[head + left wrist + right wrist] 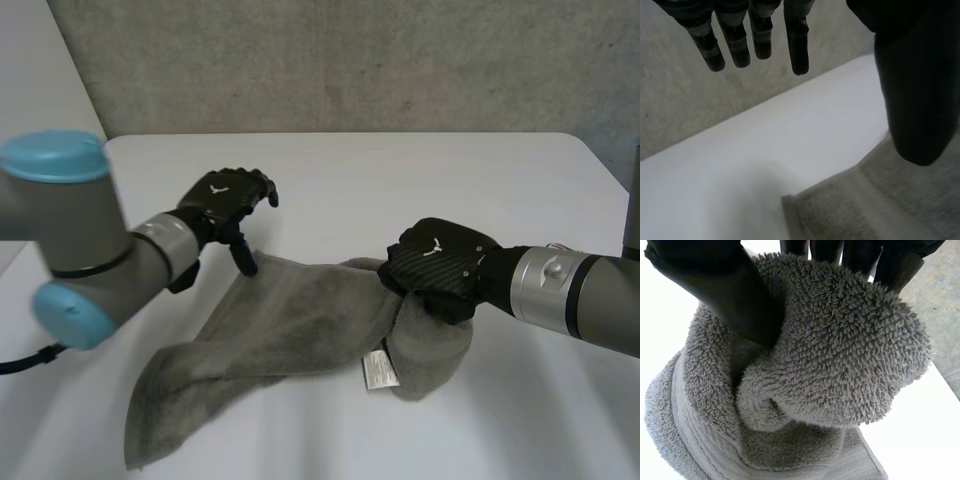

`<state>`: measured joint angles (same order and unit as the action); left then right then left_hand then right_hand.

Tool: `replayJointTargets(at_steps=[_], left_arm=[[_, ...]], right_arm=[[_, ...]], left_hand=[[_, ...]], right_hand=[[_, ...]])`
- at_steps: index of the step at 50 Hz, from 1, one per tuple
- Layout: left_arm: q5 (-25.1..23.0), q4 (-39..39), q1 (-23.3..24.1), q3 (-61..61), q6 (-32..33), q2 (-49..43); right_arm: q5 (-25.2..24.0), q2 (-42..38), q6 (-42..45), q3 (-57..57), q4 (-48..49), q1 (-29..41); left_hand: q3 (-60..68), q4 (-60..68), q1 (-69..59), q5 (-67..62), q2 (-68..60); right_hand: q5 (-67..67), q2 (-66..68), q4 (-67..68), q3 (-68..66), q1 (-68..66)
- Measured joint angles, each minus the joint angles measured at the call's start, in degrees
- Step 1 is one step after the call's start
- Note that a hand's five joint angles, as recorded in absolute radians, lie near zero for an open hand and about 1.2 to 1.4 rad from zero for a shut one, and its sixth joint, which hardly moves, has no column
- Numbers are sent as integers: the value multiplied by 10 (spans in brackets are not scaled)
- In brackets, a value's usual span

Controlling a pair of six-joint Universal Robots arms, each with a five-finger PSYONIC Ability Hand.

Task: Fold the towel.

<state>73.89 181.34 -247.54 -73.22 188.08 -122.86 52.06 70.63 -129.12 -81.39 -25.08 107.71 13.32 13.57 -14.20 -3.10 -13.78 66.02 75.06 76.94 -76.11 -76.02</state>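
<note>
A grey towel (270, 335) lies rumpled across the white table (400, 190), with a small white label (379, 370) near its right end. My right hand (440, 265) is shut on the towel's right end and holds a bunch of it lifted; in the right wrist view the thumb (735, 295) and fingers pinch a thick fold of the towel (840, 365). Above the towel's far left corner hovers my left hand (225, 200), open. In the left wrist view its fingers (760, 35) are straight and hold nothing, and the thumb (920, 90) hangs over the towel's corner (870, 205).
A grey wall (350, 60) stands behind the table's far edge. Bare tabletop lies beyond the towel and to its right. My left arm (80, 240) crosses the near left part of the table.
</note>
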Motion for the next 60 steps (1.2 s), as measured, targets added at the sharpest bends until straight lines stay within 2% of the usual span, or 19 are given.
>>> replayJointTargets(at_steps=[7, 12, 19, 38, 48, 60], left_arm=[[47, -20, 18, 126, 35, -126], [52, -61, 21, 202, 56, -187], [52, -130, 22, 276, 63, -235], [47, -217, 23, 380, 62, -291], [47, -228, 22, 393, 62, -297], [47, -229, 23, 394, 62, -296]], right_arm=[[1, -16, 0, -1, 3, 4], [1, -25, 1, -1, 4, 5], [2, -36, 1, -1, 4, 5], [2, -54, 2, 0, 5, 6], [2, -59, 2, 1, 6, 6], [4, -62, 2, 1, 6, 6]], left_hand=[[24, 20, -14, -30, -20], [107, 103, -99, -112, -102], [114, 110, -107, -120, -107], [128, 124, -122, -135, -122], [130, 126, -124, -138, -123], [222, 220, -214, -227, -218]], right_hand=[[0, 0, 0, 0, 0], [0, 0, 0, 0, 0], [0, 0, 0, 0, 0], [0, 0, 0, 0, 0], [0, 0, 0, 0, 0], [0, 0, 0, 0, 0]])
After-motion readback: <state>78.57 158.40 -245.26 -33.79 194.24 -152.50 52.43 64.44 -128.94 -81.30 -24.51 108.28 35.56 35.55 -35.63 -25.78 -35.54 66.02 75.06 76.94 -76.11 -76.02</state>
